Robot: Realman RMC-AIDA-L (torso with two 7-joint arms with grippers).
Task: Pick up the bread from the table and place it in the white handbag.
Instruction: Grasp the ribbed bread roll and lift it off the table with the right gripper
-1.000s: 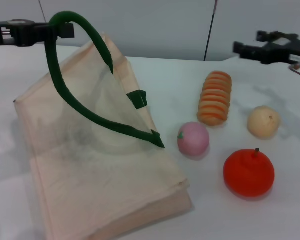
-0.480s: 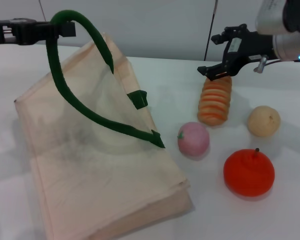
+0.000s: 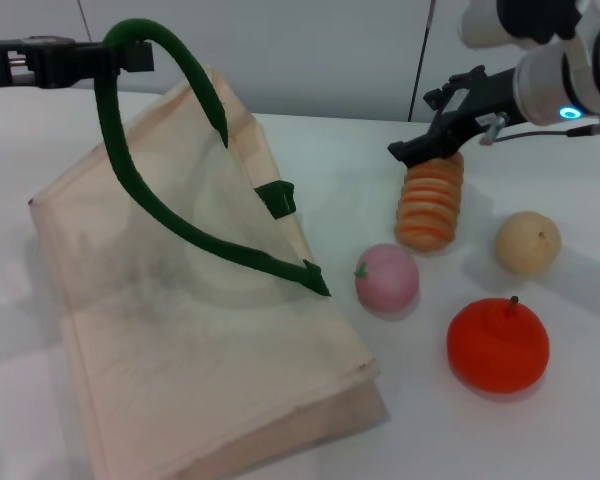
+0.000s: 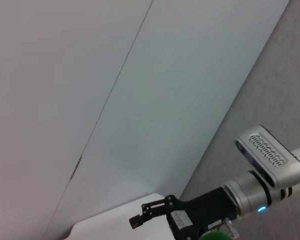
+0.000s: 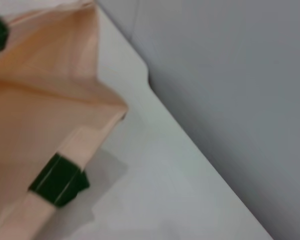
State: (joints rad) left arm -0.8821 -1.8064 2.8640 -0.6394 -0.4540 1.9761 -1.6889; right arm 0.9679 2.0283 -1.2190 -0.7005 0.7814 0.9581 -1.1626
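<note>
The bread [image 3: 430, 201], a ribbed orange and tan loaf, lies on the white table [image 3: 310, 150], right of the white handbag [image 3: 190, 330]. My right gripper [image 3: 421, 124] hovers open just over the bread's far end, its lower finger close to the loaf. My left gripper [image 3: 120, 56] at the top left is shut on the bag's dark green handle [image 3: 150, 210] and holds it up, so the bag's mouth stands open. The right wrist view shows the bag's rim [image 5: 45, 95] and a green handle patch [image 5: 57, 180]. The left wrist view shows the right arm's gripper [image 4: 152, 214] far off.
A pink ball [image 3: 387, 277] lies in front of the bread, between it and the bag. A pale beige ball [image 3: 527, 242] is to the bread's right. A red fruit [image 3: 498, 343] sits nearer the front right. A wall stands behind the table.
My right gripper has come in from the far right and down to the bread's far end. The left gripper, the bag and the fruits have not moved.
</note>
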